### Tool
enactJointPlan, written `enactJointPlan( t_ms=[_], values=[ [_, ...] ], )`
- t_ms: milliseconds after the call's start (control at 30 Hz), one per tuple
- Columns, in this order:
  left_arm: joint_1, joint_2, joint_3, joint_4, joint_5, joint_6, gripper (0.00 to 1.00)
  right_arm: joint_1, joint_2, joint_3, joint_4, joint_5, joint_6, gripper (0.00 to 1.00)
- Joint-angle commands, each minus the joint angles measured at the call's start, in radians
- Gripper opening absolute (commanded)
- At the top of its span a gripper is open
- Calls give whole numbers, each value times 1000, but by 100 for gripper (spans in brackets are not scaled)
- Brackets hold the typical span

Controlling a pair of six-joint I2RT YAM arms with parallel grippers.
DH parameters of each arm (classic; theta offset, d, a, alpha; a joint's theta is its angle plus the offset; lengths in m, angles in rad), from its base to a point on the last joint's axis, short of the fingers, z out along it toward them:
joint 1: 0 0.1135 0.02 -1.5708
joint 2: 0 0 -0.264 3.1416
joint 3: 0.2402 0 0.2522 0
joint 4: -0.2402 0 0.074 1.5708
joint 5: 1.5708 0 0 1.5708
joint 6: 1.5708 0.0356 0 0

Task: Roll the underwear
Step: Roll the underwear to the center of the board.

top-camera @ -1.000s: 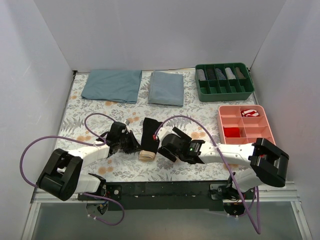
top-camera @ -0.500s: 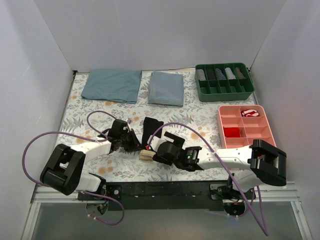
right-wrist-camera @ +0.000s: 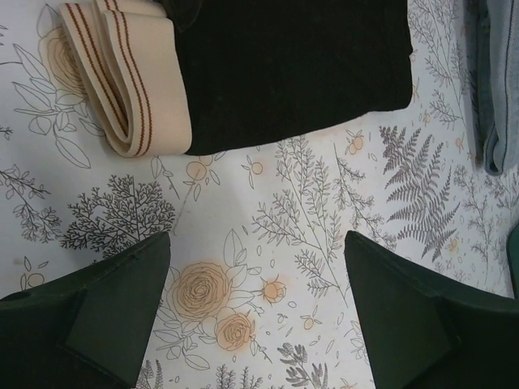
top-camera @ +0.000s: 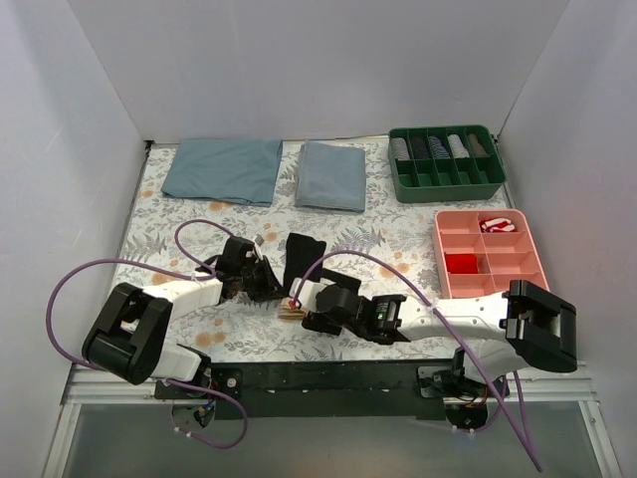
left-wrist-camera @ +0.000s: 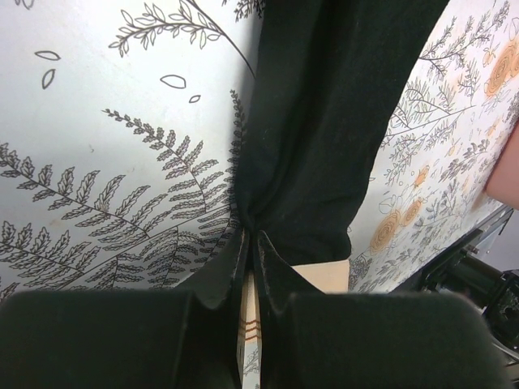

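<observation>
left fingers [left-wrist-camera: 217,279] pinch underwear [left-wrist-camera: 324,121]; right fingers [right-wrist-camera: 101,312] spread apart

The underwear [top-camera: 299,251] was black, of soft fabric, with a beige waistband [right-wrist-camera: 122,77] that carried thin red-brown stripes. It lay on the table [top-camera: 398,234], near the front edge and about in the middle, folded into a long narrow strip. The black end pointed to the far side and the waistband end to the near side. The waistband was doubled over in a loose loop. On its left side the black fabric was bunched, pinched in the closed left gripper [left-wrist-camera: 251,237].
</observation>
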Motion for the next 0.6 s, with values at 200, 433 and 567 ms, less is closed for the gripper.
enactJointPlan(
  t_ms=[200,433,567],
  values=[
    [1,10,-4,-37,-37,31,0,35,73,46,87,-87,-75,95],
    [1,29,-1,-33,-25,34,0,54,184,96,122,-85,-109,95],
    [1,30,2,-34,-25,35,0,58,227,107,154,-73,-131,95]
  ],
)
